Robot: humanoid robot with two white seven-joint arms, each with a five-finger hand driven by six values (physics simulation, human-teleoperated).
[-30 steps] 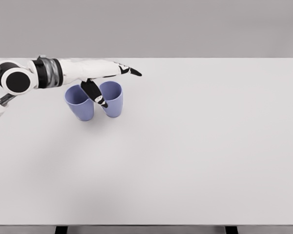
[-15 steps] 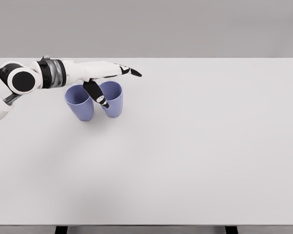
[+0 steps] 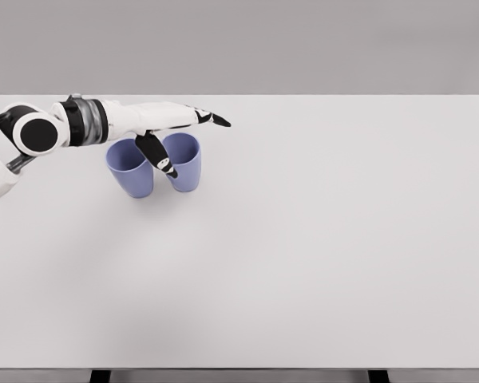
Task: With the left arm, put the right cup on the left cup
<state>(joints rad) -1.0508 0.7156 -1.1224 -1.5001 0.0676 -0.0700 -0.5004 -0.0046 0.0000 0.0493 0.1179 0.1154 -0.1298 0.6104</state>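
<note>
Spanning the frame under a grey wall, a white counter (image 3: 319, 255) carries two blue plastic cups (image 3: 130, 167) upper left; the left hand (image 3: 164, 128) hovers, fingers (image 3: 211, 120) spread.

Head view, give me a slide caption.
Left hand open over two upright blue cups side by side on white table.

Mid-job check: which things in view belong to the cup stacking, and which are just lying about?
Part of the job:
- right cup, upright
- left cup, upright beside it
- left hand, fingers spread above the cups, thumb hanging down between them

Just there:
- white table, which only bears the cups; nothing else lies on it
</note>
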